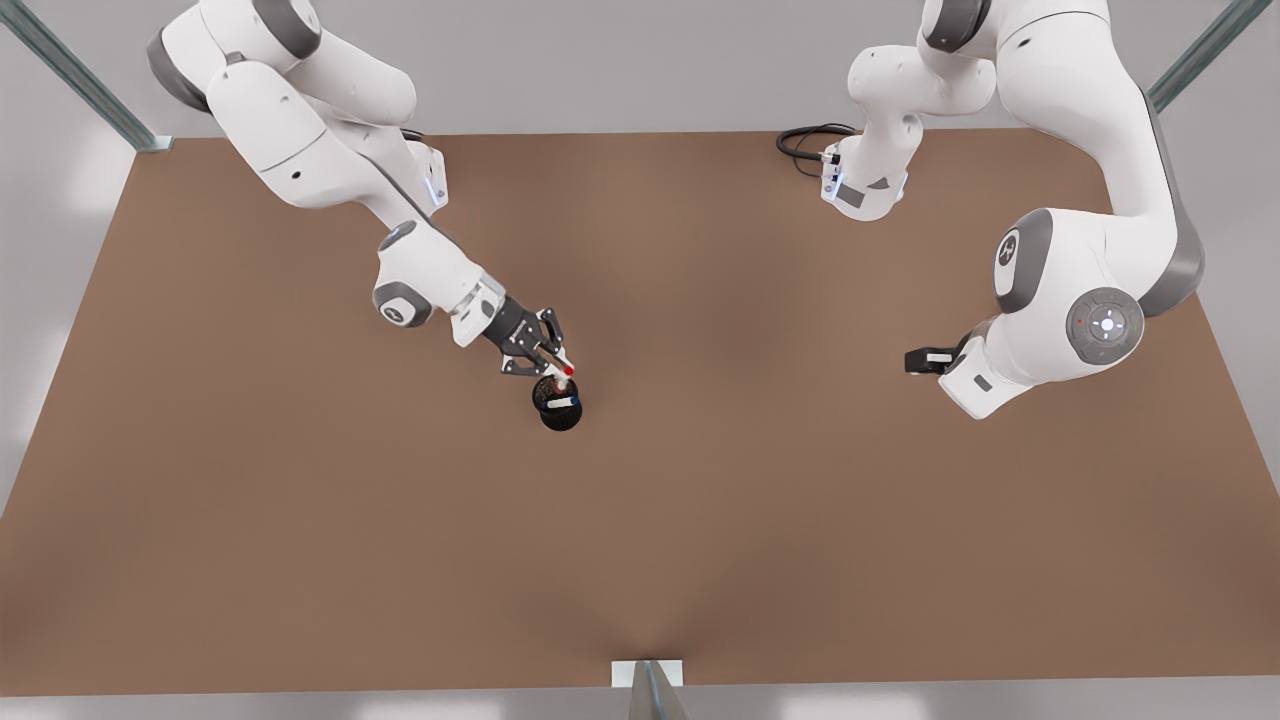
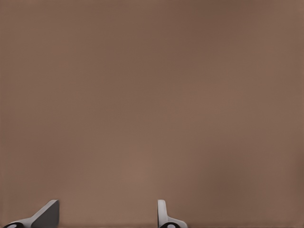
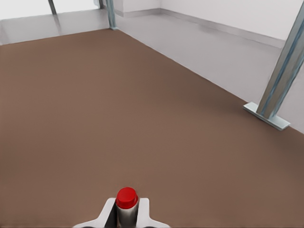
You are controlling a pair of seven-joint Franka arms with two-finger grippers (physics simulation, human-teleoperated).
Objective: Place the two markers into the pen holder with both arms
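The black pen holder stands on the brown table, left of the middle in the front view. A blue-capped marker sits inside it. Just above the holder, my right gripper is shut on the red-capped marker, which points down into the holder's mouth. The right wrist view looks along that red marker, which sits between the fingers of the right gripper. My left gripper waits at the front view's right, over bare table. Its fingers stand apart with nothing between them.
Metal frame posts stand at the table's far corners and another post at the middle of the near edge. A black cable lies by the base of the arm at the front view's right.
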